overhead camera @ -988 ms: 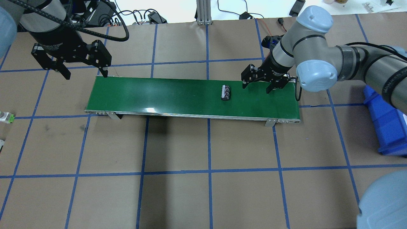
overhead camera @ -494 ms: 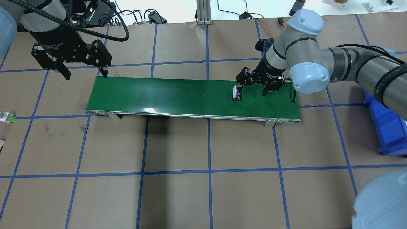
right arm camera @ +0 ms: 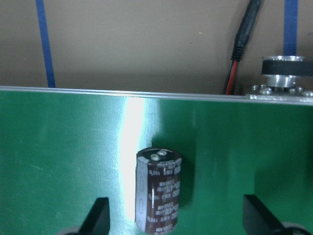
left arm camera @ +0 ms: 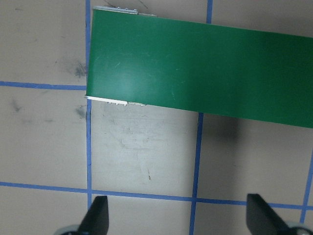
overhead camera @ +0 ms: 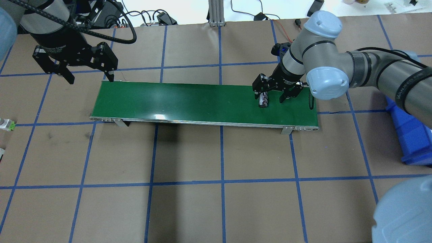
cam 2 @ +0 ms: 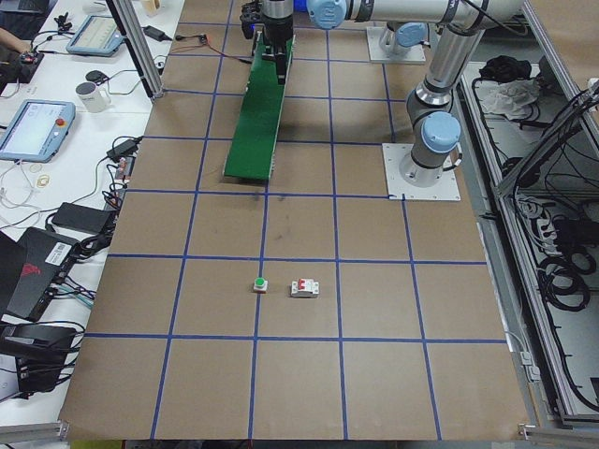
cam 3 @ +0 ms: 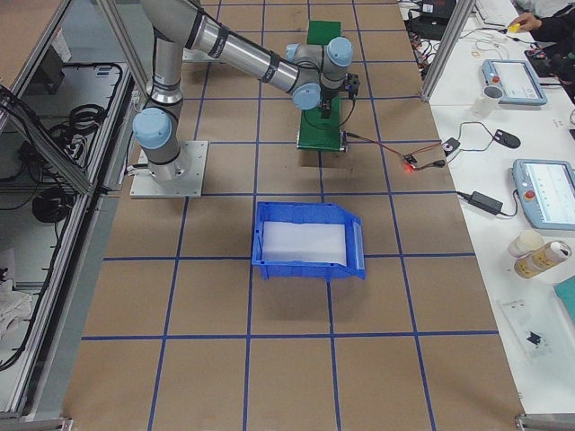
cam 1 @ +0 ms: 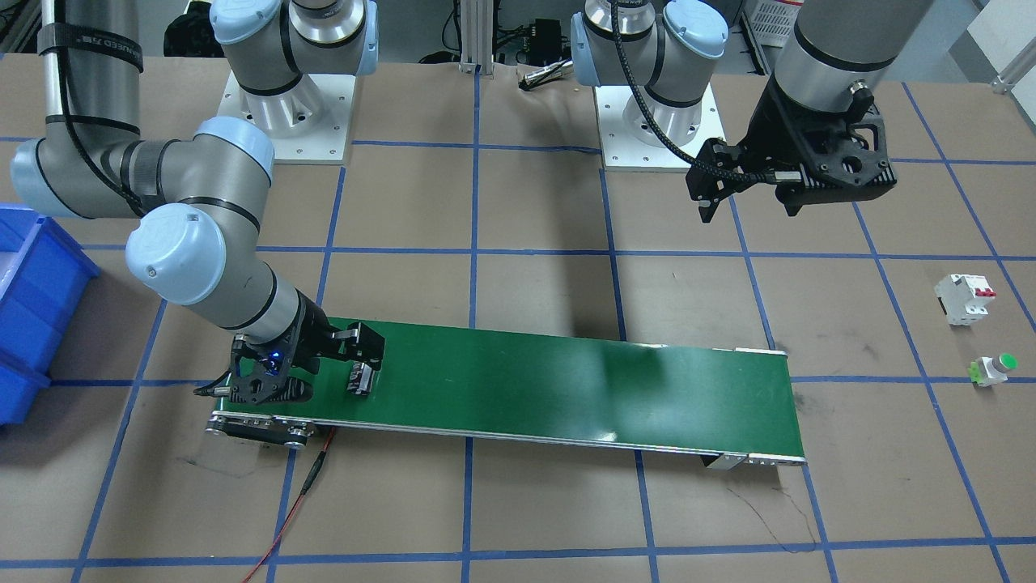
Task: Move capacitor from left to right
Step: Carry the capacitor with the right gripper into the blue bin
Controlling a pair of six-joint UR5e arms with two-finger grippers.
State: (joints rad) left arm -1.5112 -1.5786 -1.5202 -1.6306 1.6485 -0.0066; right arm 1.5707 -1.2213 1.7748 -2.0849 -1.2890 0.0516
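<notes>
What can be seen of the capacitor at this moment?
The capacitor is a stubby dark maroon-black cylinder with grey-white print and two metal terminals on one black end. It lies on its side across the green belt, near its right end, between the right gripper's open jaws, nearer one, not gripped.

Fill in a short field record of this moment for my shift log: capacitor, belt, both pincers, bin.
capacitor: lying on the green conveyor belt, near its right end
right pincer: open, lowered to the belt, straddling the capacitor, not closed on it
left pincer: open, empty, raised over the table just off the belt's left end
blue bin: on the table beyond the belt's right end
</notes>
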